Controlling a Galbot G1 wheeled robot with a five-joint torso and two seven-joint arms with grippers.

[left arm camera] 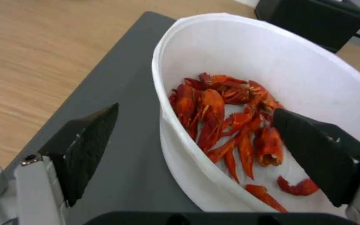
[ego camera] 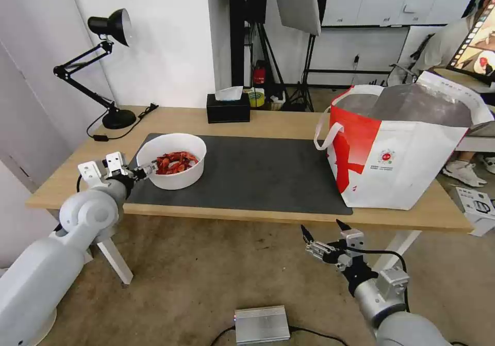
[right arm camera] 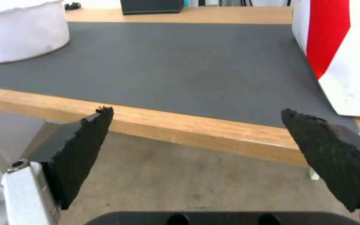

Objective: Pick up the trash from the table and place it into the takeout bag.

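From the head view, one white round bowl (ego camera: 171, 160) is sitting at the left end of the dark grey mat (ego camera: 258, 173) on the light-wood table (ego camera: 289, 121), holding a small heap of red shells (ego camera: 176, 162). One large white takeout bag (ego camera: 399, 150) is standing upright at the right end of the table, its mouth open on a silver foil lining (nothing can be made out inside), a red side panel and a small round red logo facing the camera. A black tissue box (ego camera: 228, 108) is sitting at the far edge, and a black desk lamp (ego camera: 103, 67) is standing at the far left corner. The left gripper (ego camera: 147, 170) is reaching to the bowl's left rim. The right gripper (ego camera: 322, 232) is hanging below the near table edge, in front of the bag, fingers spread apart.

In the left wrist view, the left gripper's two black fingers (left arm camera: 86, 147) are standing apart, straddling the bowl's wall: one outside over the mat, the other inside among the shells, not yet closed on the rim.

In the right wrist view, the right gripper's fingers (right arm camera: 82, 147) are gaping wide before the table edge, with the bowl at the far left and the bag at the right.
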